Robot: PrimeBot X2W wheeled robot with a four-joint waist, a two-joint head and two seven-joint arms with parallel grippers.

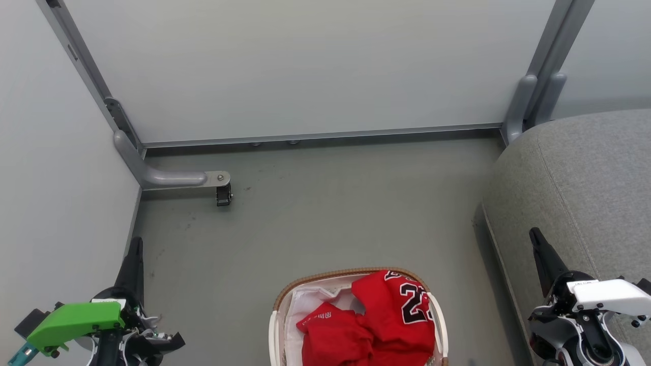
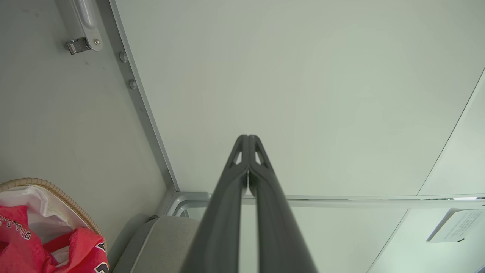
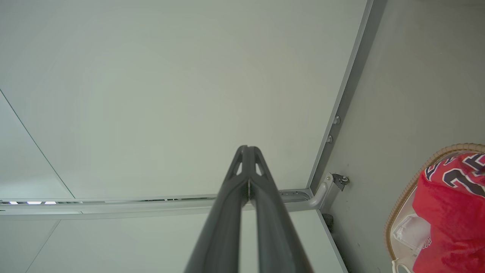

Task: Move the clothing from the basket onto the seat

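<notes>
Both tools are clenched, holding nothing: left tool (image 1: pixel 136 248) to the left of the basket (image 1: pixel 351 273), right tool (image 1: pixel 536 240) to its right. Red clothing (image 1: pixel 391 325) lies heaped inside the basket; grey seat (image 1: pixel 585 168) stands right of the basket

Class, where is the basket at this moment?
In the head view, the basket stands on the floor at bottom centre, holding the red clothing, with the grey seat to its right.
</notes>
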